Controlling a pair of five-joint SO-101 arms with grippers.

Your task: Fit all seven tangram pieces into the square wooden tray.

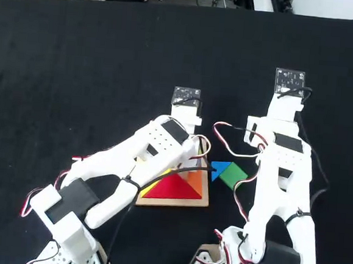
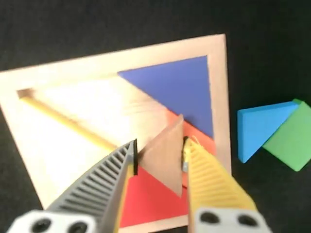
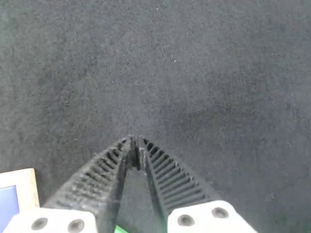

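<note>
The right gripper (image 3: pixel 132 145) hangs over the black cloth (image 3: pixel 194 63), its 2 fingers (image 3: pixel 97 179) pressed tip to tip. Beside the gripper's base sits a corner of the wooden tray (image 3: pixel 29 188), holding a blue piece (image 3: pixel 7 204).

- Bright, even light from above falls on the black worktop (image 1: pixel 78 63) in the high view; the cloth takes it dully, without glare.
- The left arm (image 1: pixel 132 156) and right arm (image 1: pixel 283 171), both white, are brightly lit; their shadows on the dark cloth are too faint to trace.
- In the left wrist view, the bare floor of the wooden tray (image 2: pixel 217 97) glares almost white near its middle.
- The tan triangle (image 2: pixel 165 167), pinched in the left end effector (image 2: pixel 159 144), shows a flat, dull face.
- In the right wrist view, a broad soft shadow lies on the cloth just beyond the right end effector (image 3: pixel 132 145).
</note>
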